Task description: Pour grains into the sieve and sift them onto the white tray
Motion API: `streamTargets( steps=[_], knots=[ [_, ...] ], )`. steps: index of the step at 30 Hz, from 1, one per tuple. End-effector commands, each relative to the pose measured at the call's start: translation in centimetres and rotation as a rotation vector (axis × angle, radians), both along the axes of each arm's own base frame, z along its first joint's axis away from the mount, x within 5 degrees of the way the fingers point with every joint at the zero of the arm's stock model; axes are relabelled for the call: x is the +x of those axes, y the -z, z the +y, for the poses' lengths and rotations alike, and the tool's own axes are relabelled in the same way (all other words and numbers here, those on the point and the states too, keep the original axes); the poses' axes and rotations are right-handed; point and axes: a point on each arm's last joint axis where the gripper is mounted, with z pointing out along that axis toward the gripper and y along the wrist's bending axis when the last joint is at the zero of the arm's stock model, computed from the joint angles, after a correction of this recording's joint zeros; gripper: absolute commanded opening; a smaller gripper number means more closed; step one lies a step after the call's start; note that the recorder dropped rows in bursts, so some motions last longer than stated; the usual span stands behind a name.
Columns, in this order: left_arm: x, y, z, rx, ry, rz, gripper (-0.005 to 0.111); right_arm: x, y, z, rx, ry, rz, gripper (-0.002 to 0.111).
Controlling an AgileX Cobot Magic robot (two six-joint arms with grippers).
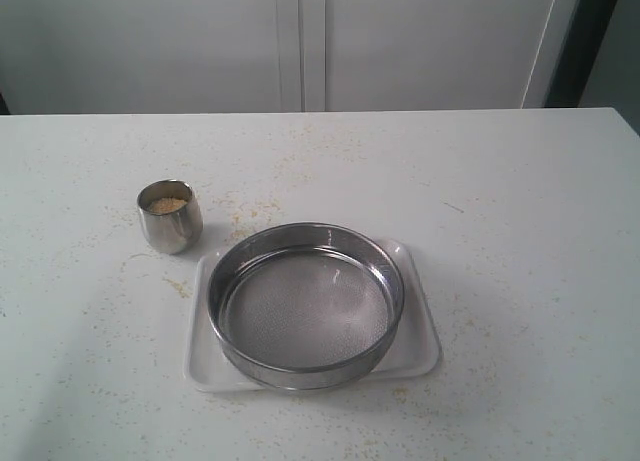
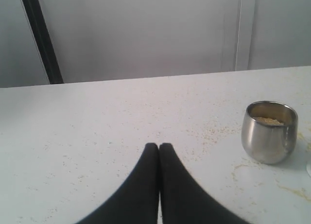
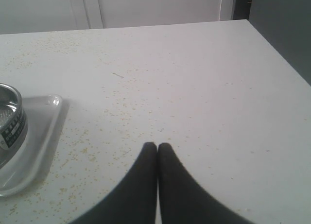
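Left gripper [image 2: 159, 147] is seen fully closed, fingertips pressed together, with nothing gripped. It is positioned over the table [image 1: 520, 231], with the steel cup [image 1: 170, 218] near and off to one side. Right gripper [image 3: 157, 146] is likewise closed and empty, held over the table beside the white tray [image 1: 415, 331]. The sieve [image 1: 307, 306] is seated flat on the white tray, its grey mesh fully visible. The grains [image 1: 167, 204] are contained in the upright cup, which stands just off the tray's far-left corner, apart from it. Loose yellow specks are scattered on the table around cup and tray.
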Motion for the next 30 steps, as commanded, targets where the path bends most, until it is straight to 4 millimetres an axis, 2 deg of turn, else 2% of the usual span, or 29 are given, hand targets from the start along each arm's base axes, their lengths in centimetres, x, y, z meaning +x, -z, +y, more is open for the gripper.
streamTargets(
  steps=[1,6,16,19,24,27,30],
  knots=[
    [0.7,0.5,-0.3,0.02,0.04,0.016,0.0,0.0,0.0,0.0,-0.003,0.003,-0.013,0.0],
    [1.6,1.0,-0.5,-0.022,0.059,0.028,0.0,0.0,0.0,0.0,-0.003,0.003,-0.013,0.0],
    [3.6,2.8,-1.5,0.014,0.176,0.106,0.0,0.0,0.0,0.0,-0.003,0.003,-0.013,0.0],
    [5.2,3.4,-2.4,0.061,0.302,0.146,0.0,0.0,0.0,0.0,-0.003,0.003,-0.013,0.0],
    [7.5,4.6,-2.6,0.034,0.329,0.181,0.0,0.0,0.0,0.0,-0.003,0.003,-0.013,0.0],
    [8.9,6.3,-3.0,0.039,0.383,0.258,0.0,0.0,0.0,0.0,-0.003,0.003,-0.013,0.0],
    [10.3,7.1,-3.2,0.04,0.416,0.283,0.0,0.0,0.0,0.0,-0.003,0.003,-0.013,0.0]
  ],
)
